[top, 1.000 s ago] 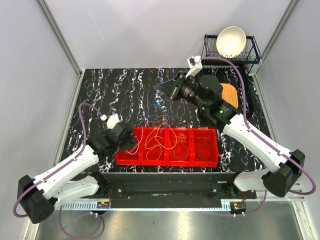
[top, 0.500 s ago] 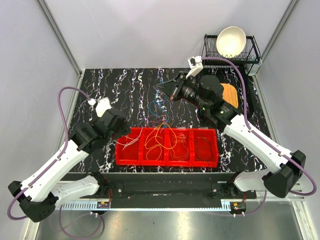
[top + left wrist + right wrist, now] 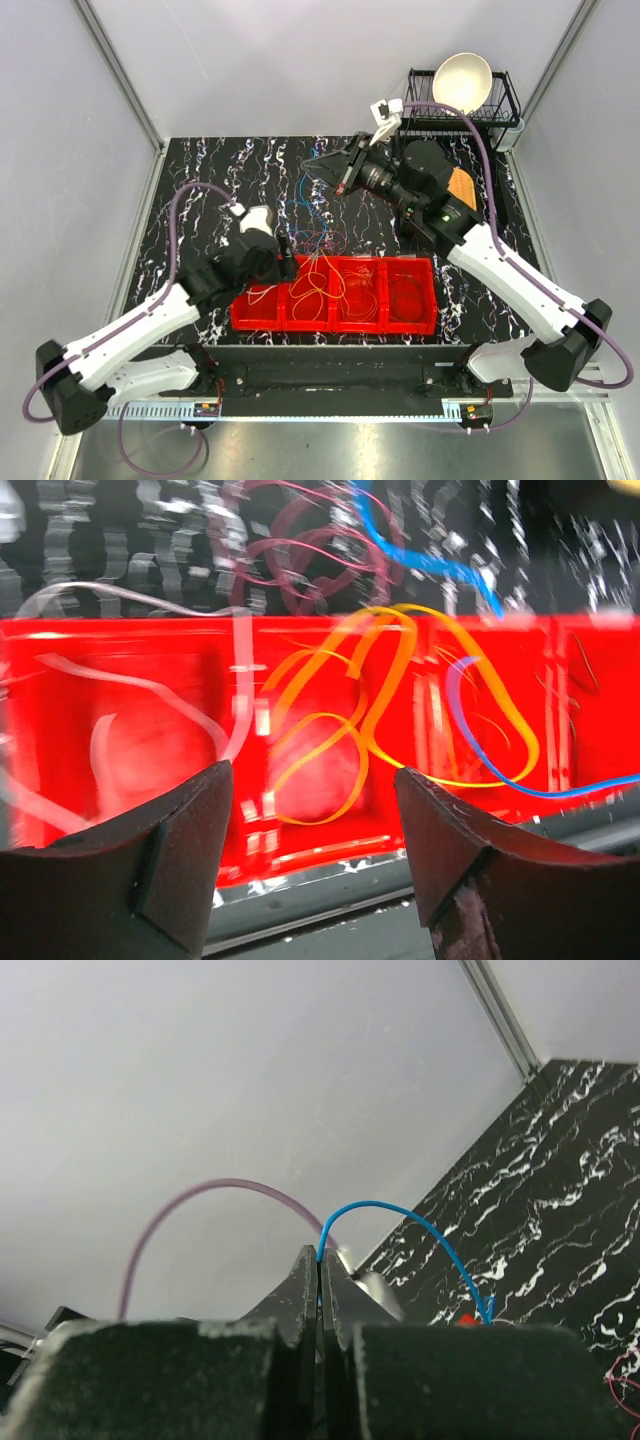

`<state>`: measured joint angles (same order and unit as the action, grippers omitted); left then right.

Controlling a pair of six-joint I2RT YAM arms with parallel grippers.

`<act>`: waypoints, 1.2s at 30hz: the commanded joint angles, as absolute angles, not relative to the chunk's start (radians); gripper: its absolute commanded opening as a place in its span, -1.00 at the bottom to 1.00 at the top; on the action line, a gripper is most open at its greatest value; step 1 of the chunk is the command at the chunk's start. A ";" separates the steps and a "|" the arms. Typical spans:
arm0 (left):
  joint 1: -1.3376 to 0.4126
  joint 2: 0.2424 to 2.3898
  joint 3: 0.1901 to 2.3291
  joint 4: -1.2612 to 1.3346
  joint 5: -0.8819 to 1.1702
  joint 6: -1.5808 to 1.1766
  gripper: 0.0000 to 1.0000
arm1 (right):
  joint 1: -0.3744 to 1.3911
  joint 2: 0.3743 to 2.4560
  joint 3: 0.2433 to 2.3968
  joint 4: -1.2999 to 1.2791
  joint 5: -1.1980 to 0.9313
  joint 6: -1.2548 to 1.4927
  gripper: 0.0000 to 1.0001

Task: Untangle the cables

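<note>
1. The cables [image 3: 318,243] lie as a loose tangle, partly on the table just behind the red divided bin [image 3: 420,322] and partly draped into its compartments. Orange loops [image 3: 388,670] hang over the dividers.
2. The blue cable [image 3: 378,1204] rises out of the heap to your right gripper [image 3: 335,173], whose fingers are pressed together on it.
3. Compared with a second ago, the right gripper sits a little higher and farther back. The blue strand is therefore being drawn away from the pile, which looks like the separating pull in progress.
4. Your left gripper [image 3: 285,257] was beside the bin's left end. It swung inward and now hovers over the bin's back-left corner, right at the edge of the tangle.
5. Its fingers [image 3: 170,850] stand apart with nothing between them. You seem placed to pin or take a second strand while the right arm pulls.
6. The table [image 3: 220,170] is black marble-patterned, enclosed by plain grey walls. A wire dish rack [image 3: 505,100] holding a pale bowl [image 3: 462,80] stands at the far right corner.
</note>
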<state>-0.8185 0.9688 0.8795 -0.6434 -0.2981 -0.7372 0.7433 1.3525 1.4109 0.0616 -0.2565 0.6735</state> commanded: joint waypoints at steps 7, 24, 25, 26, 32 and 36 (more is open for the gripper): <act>-0.905 1.235 0.925 -0.344 -0.317 -0.713 0.29 | 0.752 1.232 1.473 0.028 -0.253 0.638 -1.00; -0.922 1.374 0.988 -0.506 -0.463 -0.753 -1.00 | 0.752 1.183 1.546 -0.095 -0.196 0.571 -1.00; -0.922 1.368 0.991 -0.524 -0.466 -0.749 -1.00 | 0.752 1.178 1.549 -0.098 -0.192 0.563 -1.00; -0.920 1.364 0.992 -0.532 -0.471 -0.747 -1.00 | 0.753 1.172 1.552 -0.106 -0.187 0.558 -1.00; -0.928 1.312 1.000 -0.554 -0.442 -0.738 0.04 | 0.752 1.152 1.536 -0.120 -0.152 0.545 -1.00; -0.945 1.256 1.028 -0.581 -0.425 -0.744 0.37 | 0.752 1.146 1.520 -0.126 -0.138 0.543 -1.00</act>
<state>-0.9257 1.3357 0.9569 -0.5648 -0.4168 -0.7380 0.7448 1.1610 1.5063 -0.1173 -0.1749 0.5690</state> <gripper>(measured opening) 0.648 0.012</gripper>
